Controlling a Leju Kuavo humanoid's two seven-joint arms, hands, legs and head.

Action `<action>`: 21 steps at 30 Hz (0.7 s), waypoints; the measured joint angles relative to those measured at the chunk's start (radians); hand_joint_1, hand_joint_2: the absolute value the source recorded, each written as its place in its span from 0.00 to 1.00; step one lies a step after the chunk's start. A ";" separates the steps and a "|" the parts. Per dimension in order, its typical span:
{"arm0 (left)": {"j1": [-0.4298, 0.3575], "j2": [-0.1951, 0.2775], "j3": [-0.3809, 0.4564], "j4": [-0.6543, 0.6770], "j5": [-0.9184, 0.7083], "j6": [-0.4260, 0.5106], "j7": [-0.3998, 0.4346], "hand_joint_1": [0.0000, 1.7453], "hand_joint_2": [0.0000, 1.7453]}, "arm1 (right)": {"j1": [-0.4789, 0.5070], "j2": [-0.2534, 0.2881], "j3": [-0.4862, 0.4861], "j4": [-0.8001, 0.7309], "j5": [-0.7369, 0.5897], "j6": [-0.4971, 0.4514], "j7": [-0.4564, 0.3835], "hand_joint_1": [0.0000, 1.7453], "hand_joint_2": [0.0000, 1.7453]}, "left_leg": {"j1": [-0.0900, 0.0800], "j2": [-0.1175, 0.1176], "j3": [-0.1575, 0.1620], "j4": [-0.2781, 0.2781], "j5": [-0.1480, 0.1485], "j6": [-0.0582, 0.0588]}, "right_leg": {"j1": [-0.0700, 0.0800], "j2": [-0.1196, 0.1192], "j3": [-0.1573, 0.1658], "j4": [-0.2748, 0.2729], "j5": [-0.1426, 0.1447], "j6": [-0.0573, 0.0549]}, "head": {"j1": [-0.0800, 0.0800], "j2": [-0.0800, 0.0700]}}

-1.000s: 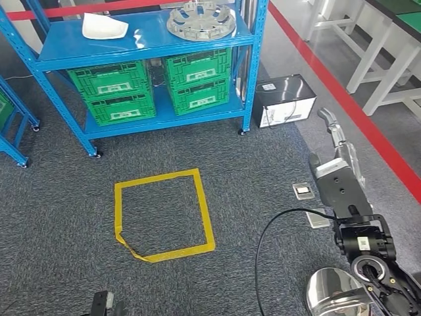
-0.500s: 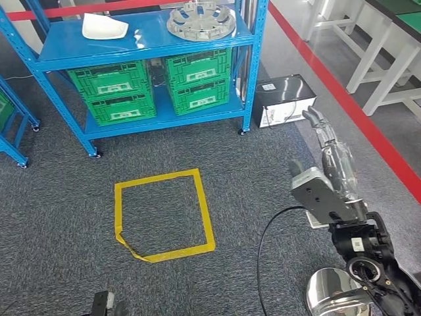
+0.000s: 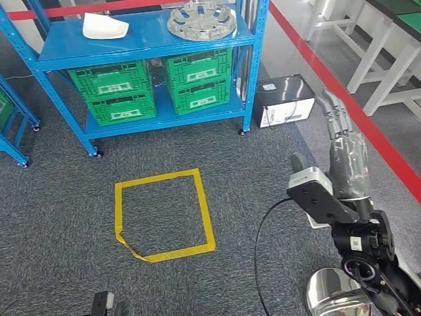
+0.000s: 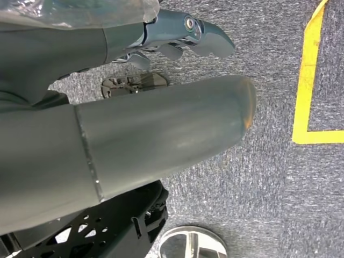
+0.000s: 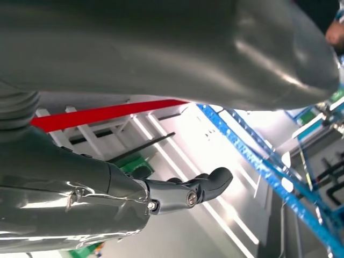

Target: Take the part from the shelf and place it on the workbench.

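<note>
A round silver metal part (image 3: 201, 20) lies on the top board of the blue shelf (image 3: 148, 41), near its right end. A white curved part (image 3: 104, 26) lies on the same board to the left. My right hand (image 3: 346, 150) is raised at the right, well short of the shelf, fingers stretched out and apart, holding nothing. In the right wrist view its fingers (image 5: 186, 196) are bare, with the blue shelf frame (image 5: 259, 161) beyond. My left hand (image 4: 162, 129) hangs over the grey carpet, holding nothing.
Green crates (image 3: 154, 85) fill the lower shelf board. A black and white box (image 3: 284, 100) stands on the floor by the shelf's right post. A yellow tape square (image 3: 161, 214) marks the carpet. White-framed workbenches (image 3: 369, 58) stand beyond the red floor line (image 3: 347, 99).
My right arm has lifted and the hand has turned, its fingers now pointing up and away and standing nearer the camera. The shelf and its parts have not moved.
</note>
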State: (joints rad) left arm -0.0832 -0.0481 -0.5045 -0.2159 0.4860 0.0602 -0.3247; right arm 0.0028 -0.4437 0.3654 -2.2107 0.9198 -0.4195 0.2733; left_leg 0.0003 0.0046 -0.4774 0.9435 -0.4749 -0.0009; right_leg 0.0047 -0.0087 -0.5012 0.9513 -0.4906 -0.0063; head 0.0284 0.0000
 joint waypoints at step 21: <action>0.002 0.011 -0.023 0.000 0.035 -0.025 0.007 0.00 0.00 | 0.106 0.013 -0.072 0.039 -0.028 -0.272 0.033 0.00 0.00 | -0.006 0.000 -0.001 0.004 -0.001 0.002 | -0.004 -0.001 0.000 0.000 0.002 0.003 | -0.001 0.000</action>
State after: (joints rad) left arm -0.0816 -0.0372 -0.5276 -0.2159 0.5212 0.0355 -0.3182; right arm 0.1090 -0.4308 0.2937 -2.1720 0.8913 -0.6914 0.3059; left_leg -0.0059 0.0046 -0.4788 0.9473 -0.4760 0.0009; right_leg 0.0012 -0.0101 -0.5016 0.9508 -0.4890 -0.0033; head 0.0279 0.0000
